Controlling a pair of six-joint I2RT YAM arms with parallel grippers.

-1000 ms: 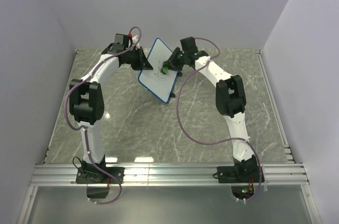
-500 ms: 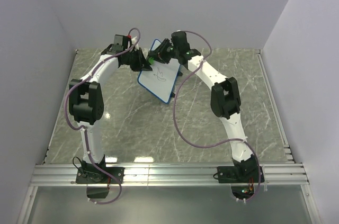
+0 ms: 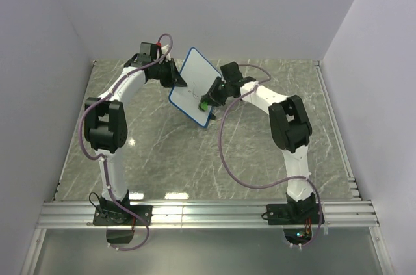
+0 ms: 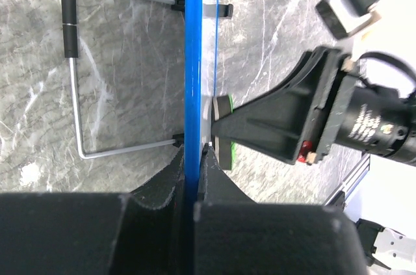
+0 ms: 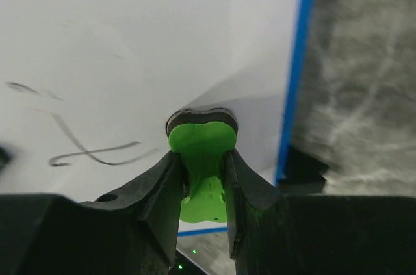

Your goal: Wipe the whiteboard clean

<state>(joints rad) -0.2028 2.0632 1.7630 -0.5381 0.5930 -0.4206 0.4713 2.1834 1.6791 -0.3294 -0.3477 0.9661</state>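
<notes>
The whiteboard (image 3: pixel 194 83), white with a blue rim, stands tilted at the back middle of the table. My left gripper (image 3: pixel 180 82) is shut on its left edge; in the left wrist view the blue rim (image 4: pixel 193 60) runs edge-on between the jaws, with the wire stand (image 4: pixel 75 73) behind. My right gripper (image 3: pixel 207 101) is shut on the green eraser (image 5: pixel 200 148) and presses its dark pad against the board's lower right face. Dark scribbles (image 5: pixel 91 151) remain left of the eraser. In the left wrist view the eraser (image 4: pixel 224 107) touches the board face.
Grey marble tabletop (image 3: pixel 162 151) with pale walls on three sides. An aluminium rail (image 3: pixel 208 213) runs along the near edge by the arm bases. Purple cables (image 3: pixel 224 151) loop off both arms.
My right gripper with the eraser swept from mid-board up to the middle of the left edge, then down to the board's lower right part. The left gripper and board have stayed in place.
</notes>
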